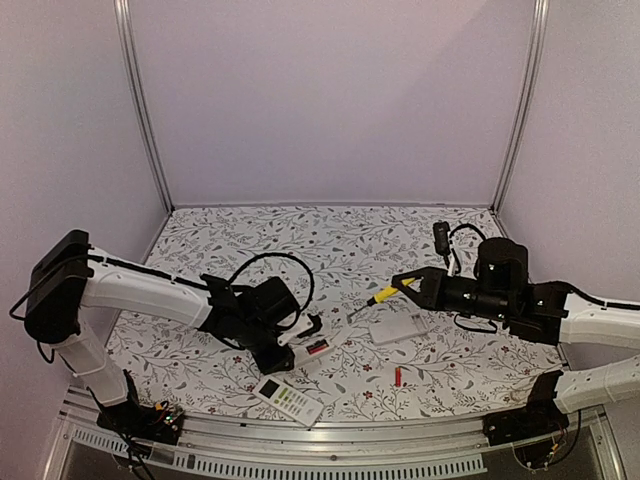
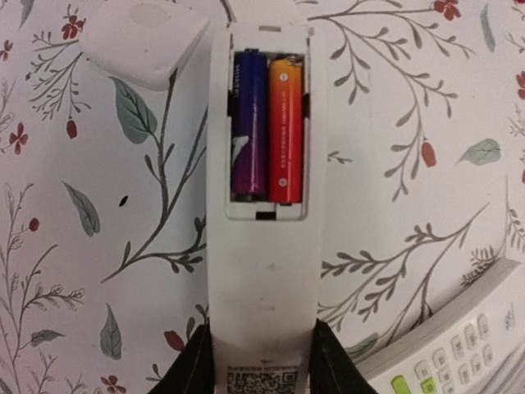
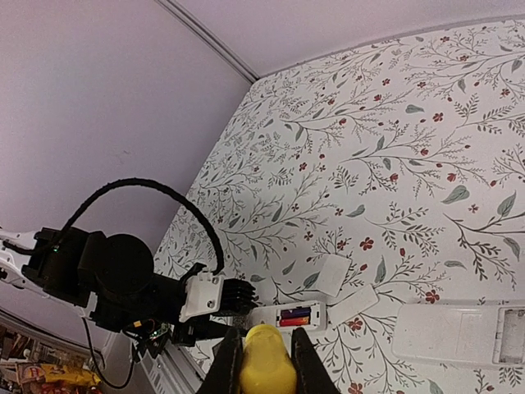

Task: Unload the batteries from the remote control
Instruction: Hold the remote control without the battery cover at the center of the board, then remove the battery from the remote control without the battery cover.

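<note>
**Top external view.** Shows the left gripper (image 1: 303, 345) at 7 o'clock on the floral table (image 1: 300, 240), closed in on the near end of an open white remote (image 1: 330, 341). Catches a red-orange battery (image 1: 317, 348) in that remote's compartment, just beyond the fingertips. Puts a keypad remote (image 1: 288, 398), buttons up, at 6 o'clock near the table's front edge. Places the right gripper (image 1: 408, 284) at 3 o'clock, clamped on a yellow-handled screwdriver (image 1: 384, 294) whose tip points toward 8 o'clock. Shows a flat white remote (image 1: 398, 326) near the screwdriver's tip. Shows a loose red battery (image 1: 397, 376) at 5 o'clock, apart from both grippers.

**Left wrist view.** Looks straight down on the open white remote (image 2: 262, 279), running from 6 to 12 o'clock. Shows both black fingers (image 2: 197, 369) against its long edges at 6 o'clock, a narrow hold on the remote's body. Finds two cells touching side by side in the uncovered compartment toward 12 o'clock: a black-blue battery (image 2: 248, 123) on the left and the red-orange battery (image 2: 285, 131) on the right. Sets a white cover (image 2: 143, 41) at 11 o'clock and the keypad remote (image 2: 459, 345) at 4 o'clock.

**Right wrist view.** Shows the screwdriver's yellow handle (image 3: 267, 373) pinched tight between the right gripper's fingers at 6 o'clock. Places the open white remote (image 3: 295, 316) just above the handle, red showing in its compartment. Finds the left gripper at that remote's 9 o'clock end. Sets the white cover (image 3: 332, 275) at 1 o'clock of that remote, a narrow white strip (image 3: 354, 304) at 3 o'clock, and the flat white remote (image 3: 459, 332) at 4 o'clock of the view.
</note>
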Motion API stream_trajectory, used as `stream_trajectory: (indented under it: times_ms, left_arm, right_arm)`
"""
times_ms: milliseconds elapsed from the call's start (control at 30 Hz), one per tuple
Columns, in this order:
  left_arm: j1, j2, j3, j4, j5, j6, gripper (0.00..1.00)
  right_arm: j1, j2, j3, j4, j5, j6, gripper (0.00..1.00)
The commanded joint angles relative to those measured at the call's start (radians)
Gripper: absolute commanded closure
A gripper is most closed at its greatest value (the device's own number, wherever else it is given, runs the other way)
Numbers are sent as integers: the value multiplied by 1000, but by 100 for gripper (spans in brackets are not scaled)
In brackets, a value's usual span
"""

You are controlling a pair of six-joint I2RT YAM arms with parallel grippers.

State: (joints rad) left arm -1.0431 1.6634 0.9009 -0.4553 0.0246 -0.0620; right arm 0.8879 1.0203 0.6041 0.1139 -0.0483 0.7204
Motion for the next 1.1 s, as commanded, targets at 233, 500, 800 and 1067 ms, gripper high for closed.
stream_trajectory:
  times_ms: [233,500,800,1067]
  left_arm:
    - [-59,47,83,77,45,60,78]
    - [-66,84,101,79,62,91,79]
    - [-84,122,111,57,-6,100,79]
    - [-94,145,119,50,-6,98,79]
  right_arm:
    - [70,7,32,-162,271,84,100]
    - [198,187,122,-266,418,175,100]
    - [223,260,147,-272,454,190,100]
    - [223,288,157,-243,425,174,100]
